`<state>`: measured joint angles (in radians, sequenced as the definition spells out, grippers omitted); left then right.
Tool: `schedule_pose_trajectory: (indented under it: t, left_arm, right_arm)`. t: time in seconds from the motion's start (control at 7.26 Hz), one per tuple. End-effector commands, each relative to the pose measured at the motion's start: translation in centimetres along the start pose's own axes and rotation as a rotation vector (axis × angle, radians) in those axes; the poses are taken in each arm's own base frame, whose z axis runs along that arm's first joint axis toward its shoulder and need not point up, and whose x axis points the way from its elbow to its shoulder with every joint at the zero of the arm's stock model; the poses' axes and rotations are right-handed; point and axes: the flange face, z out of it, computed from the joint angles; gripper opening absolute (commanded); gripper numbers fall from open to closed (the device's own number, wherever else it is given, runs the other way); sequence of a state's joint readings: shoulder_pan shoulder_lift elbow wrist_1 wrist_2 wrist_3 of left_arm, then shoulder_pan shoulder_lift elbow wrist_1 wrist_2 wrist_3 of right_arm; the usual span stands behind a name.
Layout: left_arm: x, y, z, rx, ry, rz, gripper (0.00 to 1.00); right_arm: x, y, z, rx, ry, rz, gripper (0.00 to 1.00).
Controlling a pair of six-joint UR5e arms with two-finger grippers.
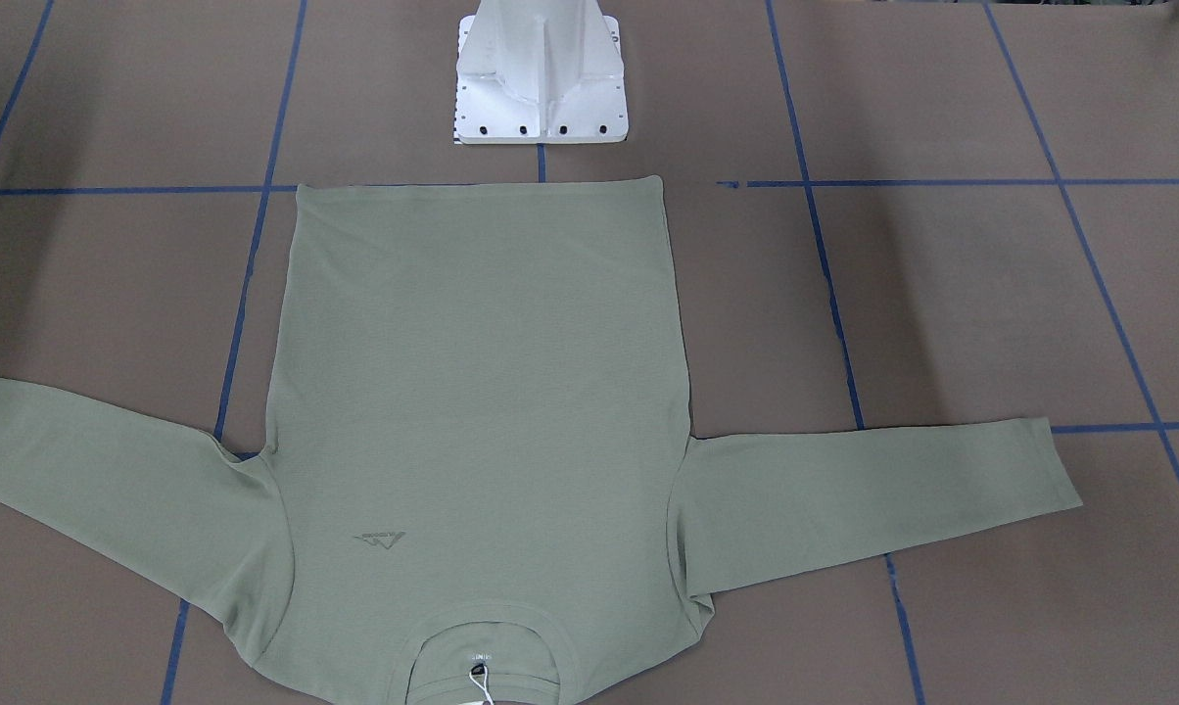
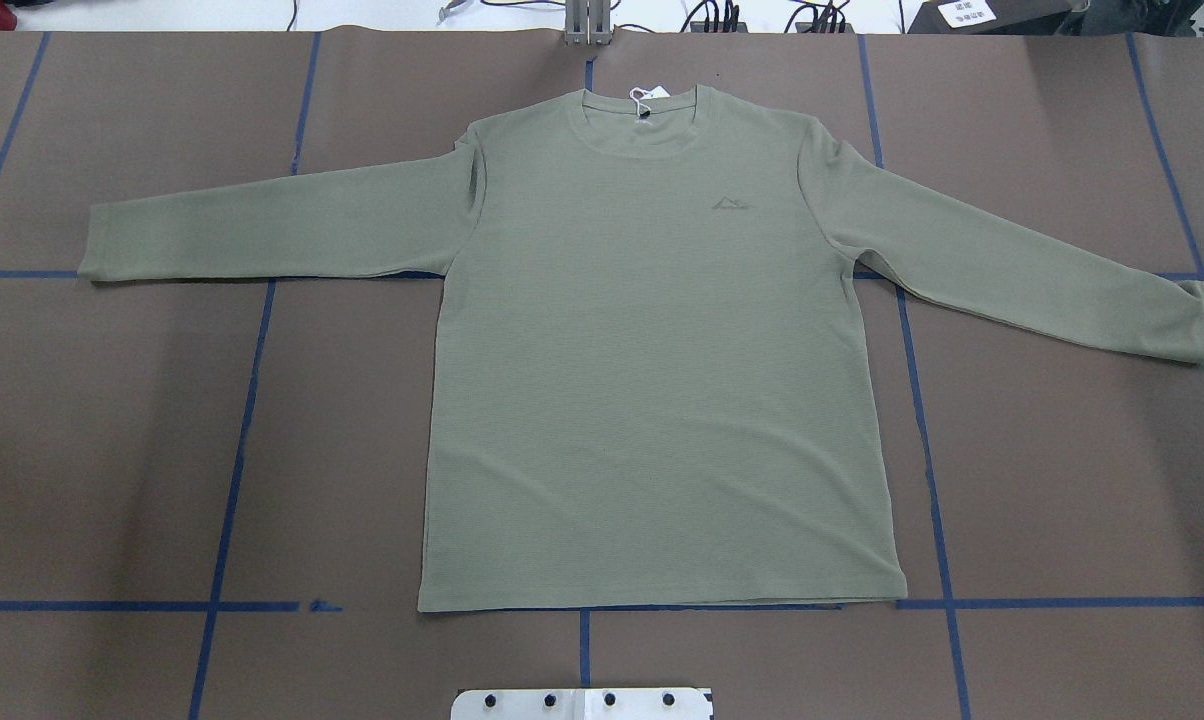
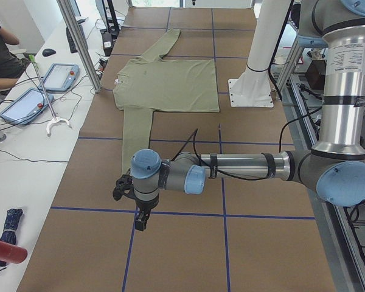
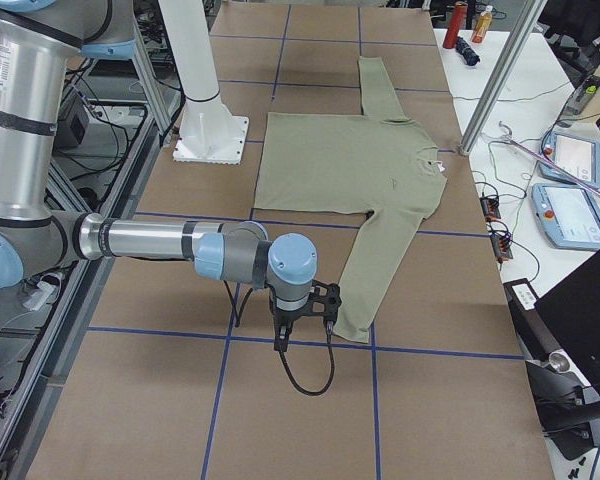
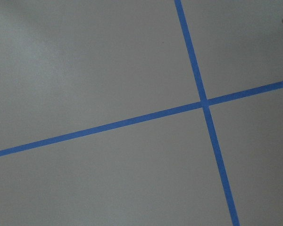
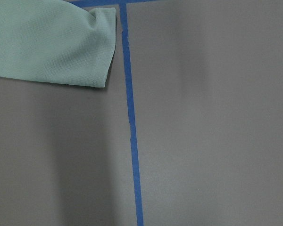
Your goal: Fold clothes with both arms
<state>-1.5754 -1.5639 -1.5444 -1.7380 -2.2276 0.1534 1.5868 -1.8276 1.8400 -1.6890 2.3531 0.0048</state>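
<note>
A brown table (image 2: 112,450) marked into large squares by blue tape lines (image 2: 232,450) fills the scene, with the robot's white pedestal (image 1: 541,78) bolted at its near edge. A sage-green long-sleeved shirt (image 2: 662,380) lies flat and face up in the middle of the table, unfolded. Its hem (image 2: 662,603) runs along a tape line just in front of the pedestal, and its round collar (image 2: 642,135) points away from the robot. A white paper tag (image 2: 642,98) on a string rests at the neck, and a small tonal logo (image 2: 729,204) sits on the chest.

Both sleeves are spread outward. The sleeve on the robot's left (image 2: 282,235) lies nearly straight along a tape line, while the sleeve on the robot's right (image 2: 1022,270) angles slightly back toward the robot.

The left arm (image 3: 243,165) reaches out low over the table, and the left hand (image 3: 140,222) points down past the end of the near sleeve, apart from the cloth. Its wrist camera sees a tape crossing (image 5: 205,101) and a bit of the cuff at the right edge. The right arm (image 4: 140,240) is stretched out likewise, with the right hand (image 4: 298,336) pointing down just beside the cuff (image 6: 96,47) of its sleeve.

How far either hand is open cannot be told, since only the side views show them. Neither visibly has hold of the shirt.
</note>
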Motion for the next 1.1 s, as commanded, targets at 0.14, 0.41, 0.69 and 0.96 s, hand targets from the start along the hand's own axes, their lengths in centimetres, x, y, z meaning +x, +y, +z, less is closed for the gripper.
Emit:
schedule_pose_trajectory:
  t: [0.14, 0.41, 0.69, 0.96]
  left_arm:
    - [0.0, 0.0, 0.2, -0.001, 0.002, 0.002, 1.00]
    - [0.5, -1.2, -0.5, 0.022, -0.002, 0.024, 1.00]
    - [1.9, -3.9, -2.3, 0.102, -0.014, 0.091, 1.00]
    - [2.5, -4.5, -2.7, 0.143, -0.014, 0.125, 1.00]
  right_arm:
    - [-0.4, -0.2, -0.4, 0.009, 0.000, -0.006, 1.00]
    - [-2.4, -3.2, -2.3, 0.052, 0.003, -0.048, 1.00]
    - [-4.9, -7.0, -4.5, 0.098, -0.001, -0.063, 1.00]
    - [-5.0, -9.9, -0.6, 0.101, -0.076, -0.144, 1.00]
